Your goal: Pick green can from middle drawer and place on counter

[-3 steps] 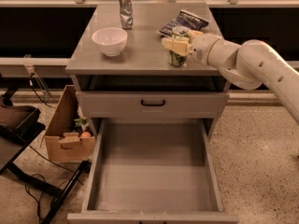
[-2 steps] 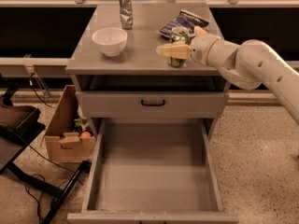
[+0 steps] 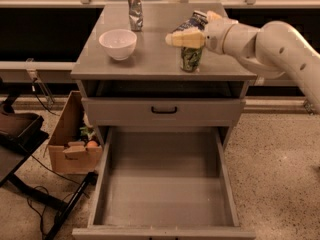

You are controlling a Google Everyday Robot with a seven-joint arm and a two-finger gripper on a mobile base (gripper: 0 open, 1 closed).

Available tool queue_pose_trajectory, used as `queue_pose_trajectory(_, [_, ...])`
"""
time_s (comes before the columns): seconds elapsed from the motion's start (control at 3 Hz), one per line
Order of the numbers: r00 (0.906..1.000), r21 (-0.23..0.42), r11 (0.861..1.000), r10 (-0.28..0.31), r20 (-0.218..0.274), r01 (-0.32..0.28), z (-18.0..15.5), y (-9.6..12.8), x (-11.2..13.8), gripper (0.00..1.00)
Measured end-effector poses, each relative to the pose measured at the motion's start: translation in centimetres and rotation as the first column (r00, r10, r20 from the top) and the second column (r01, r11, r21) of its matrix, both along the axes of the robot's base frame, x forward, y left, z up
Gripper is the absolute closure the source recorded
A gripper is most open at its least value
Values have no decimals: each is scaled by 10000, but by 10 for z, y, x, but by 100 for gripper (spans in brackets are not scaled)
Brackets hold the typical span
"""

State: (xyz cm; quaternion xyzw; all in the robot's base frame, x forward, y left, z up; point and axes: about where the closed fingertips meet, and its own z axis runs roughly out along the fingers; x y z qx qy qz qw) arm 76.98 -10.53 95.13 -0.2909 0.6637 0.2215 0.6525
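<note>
The green can [image 3: 192, 59] stands upright on the counter [image 3: 150, 64], near its right front. My gripper [image 3: 192, 28] hangs just above the can's top, reaching in from the right on the white arm. Its jaws are apart: one cream finger [image 3: 184, 38] juts left over the can and the other shows behind it. The can is not held. The middle drawer [image 3: 165, 184] is pulled out at the bottom, and its grey floor is bare.
A white bowl [image 3: 118, 43] sits on the counter's left and a crinkled silver can [image 3: 134, 10] at the back. A dark snack bag [image 3: 194, 20] lies behind my gripper. The drawer front with a black handle [image 3: 164, 110] is shut. A cardboard box [image 3: 72, 146] stands on the floor at the left.
My gripper has risen from around the green can to just above its top. The can stays upright on the counter.
</note>
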Motion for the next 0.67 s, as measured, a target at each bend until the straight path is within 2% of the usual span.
queue_pose_trajectory(0.33, [9999, -987, 9950, -146, 13, 147, 51, -24, -6, 0])
queue_pose_trajectory(0.67, [9944, -2713, 9597, -908, -547, 727, 79, -70, -39, 0])
